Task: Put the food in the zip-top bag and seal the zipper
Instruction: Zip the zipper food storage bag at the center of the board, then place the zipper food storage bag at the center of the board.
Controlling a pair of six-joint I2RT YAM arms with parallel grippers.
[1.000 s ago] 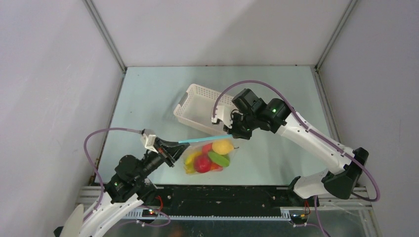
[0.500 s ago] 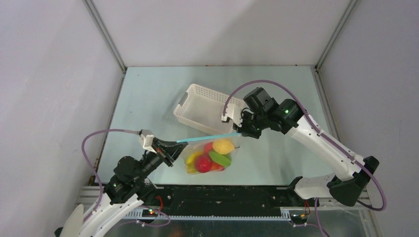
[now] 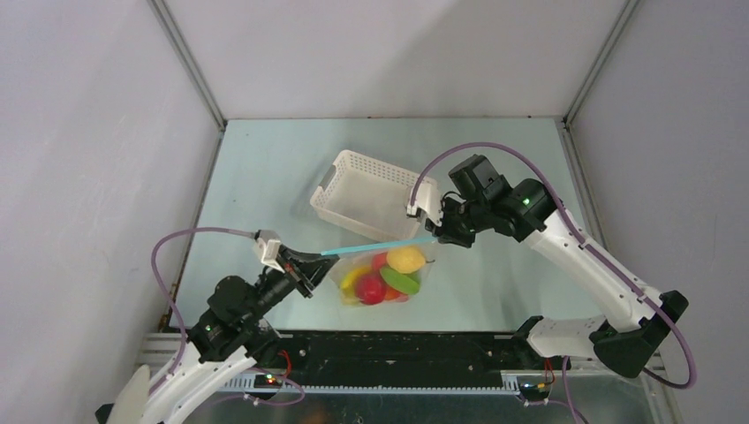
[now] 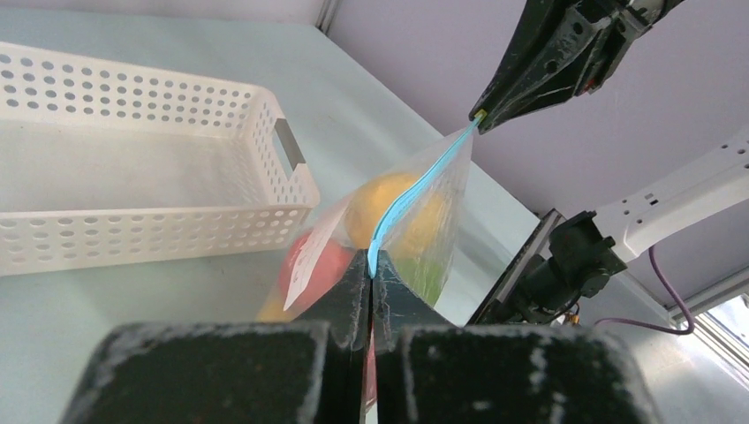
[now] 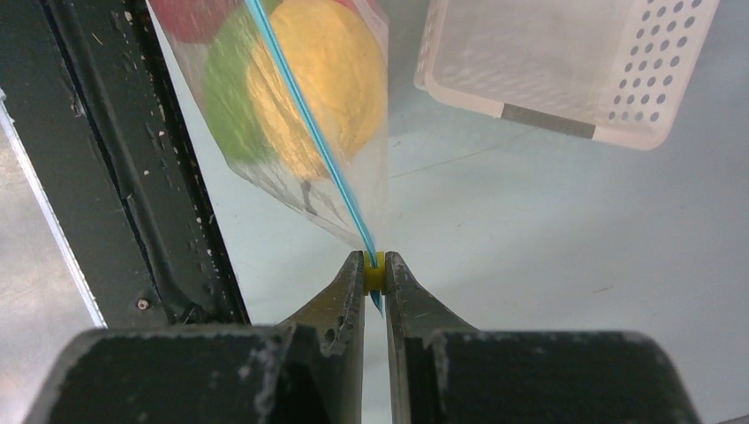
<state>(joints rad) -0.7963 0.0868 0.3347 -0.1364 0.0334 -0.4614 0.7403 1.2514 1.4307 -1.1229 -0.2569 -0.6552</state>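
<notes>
The clear zip-top bag [image 3: 389,281] hangs between both grippers, stretched by its light-blue zipper [image 3: 378,246]. Inside it are the food pieces: a yellow lemon [image 3: 405,260], a red apple [image 3: 370,289], a green piece [image 3: 400,281] and a yellow banana [image 3: 353,277]. My left gripper [image 3: 316,258] is shut on the zipper's left end [image 4: 374,256]. My right gripper [image 3: 438,237] is shut on the small yellow slider [image 5: 374,272] at the zipper's right end. The white label patch [image 4: 309,256] faces the left wrist view. The lemon [image 5: 322,84] shows through the bag in the right wrist view.
A white slotted basket [image 3: 369,196] stands just behind the bag, close to the right gripper; it also shows in the left wrist view [image 4: 132,225]. The black base rail [image 3: 397,349] runs along the near edge. Grey walls close in the table on three sides.
My right gripper has slid rightward along the zipper with the yellow slider. The blue strip now stretches longer, and the bag with its food has shifted right.
</notes>
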